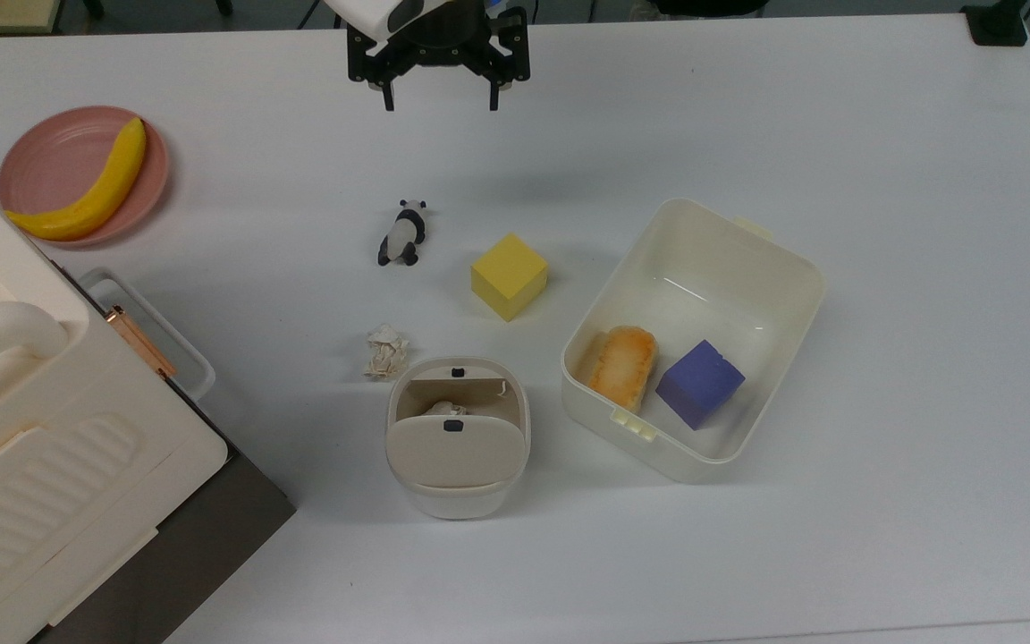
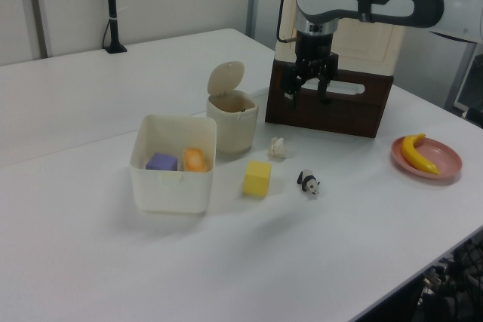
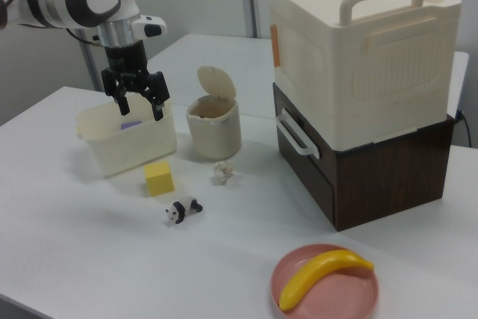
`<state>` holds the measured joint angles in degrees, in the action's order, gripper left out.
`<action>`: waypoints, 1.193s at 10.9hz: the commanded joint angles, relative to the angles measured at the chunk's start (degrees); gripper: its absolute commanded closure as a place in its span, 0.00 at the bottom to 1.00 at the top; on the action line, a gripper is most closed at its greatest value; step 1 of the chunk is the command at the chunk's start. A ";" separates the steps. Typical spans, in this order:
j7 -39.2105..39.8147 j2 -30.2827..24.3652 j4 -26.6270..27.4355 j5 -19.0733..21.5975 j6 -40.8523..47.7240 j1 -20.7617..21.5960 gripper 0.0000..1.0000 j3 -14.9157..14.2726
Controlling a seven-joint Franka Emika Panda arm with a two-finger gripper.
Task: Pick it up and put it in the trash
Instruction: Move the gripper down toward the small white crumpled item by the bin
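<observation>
The crumpled off-white paper wad [image 1: 385, 350] [image 2: 277, 147] [image 3: 222, 172] lies on the white table, just beside the small cream trash bin [image 1: 457, 436] [image 2: 232, 119] [image 3: 213, 126]. The bin's swing lid stands tipped up, and something pale shows inside its opening. My gripper [image 1: 440, 100] [image 2: 309, 94] [image 3: 140, 106] hangs open and empty high above the table, well away from the wad, at the top view's upper edge. A panda figurine [image 1: 403, 233] lies between the gripper and the wad in the top view.
A yellow cube [image 1: 509, 275] sits near the panda. The larger cream tub [image 1: 752, 255] holds a purple block [image 1: 699, 383] and a bread piece [image 1: 624, 366]. A pink plate [image 1: 48, 156] carries a banana [image 1: 90, 192]. A cream case on a dark box [image 3: 366, 95] stands close by the bin.
</observation>
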<state>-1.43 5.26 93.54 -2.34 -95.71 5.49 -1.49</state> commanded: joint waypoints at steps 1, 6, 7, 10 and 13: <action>1.51 -0.87 0.94 1.19 0.27 0.05 0.00 -0.53; 2.75 3.34 0.94 0.50 -9.11 -0.83 0.00 -0.88; 2.75 5.27 0.85 0.32 -12.71 -1.18 0.00 -0.97; 2.66 12.91 -1.43 -2.40 -20.71 -2.42 0.00 -0.97; 2.31 20.38 -2.22 -5.12 -28.37 -2.86 0.03 -0.88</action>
<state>-0.05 20.59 93.27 -4.94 -120.38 2.25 -1.78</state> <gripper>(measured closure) 0.000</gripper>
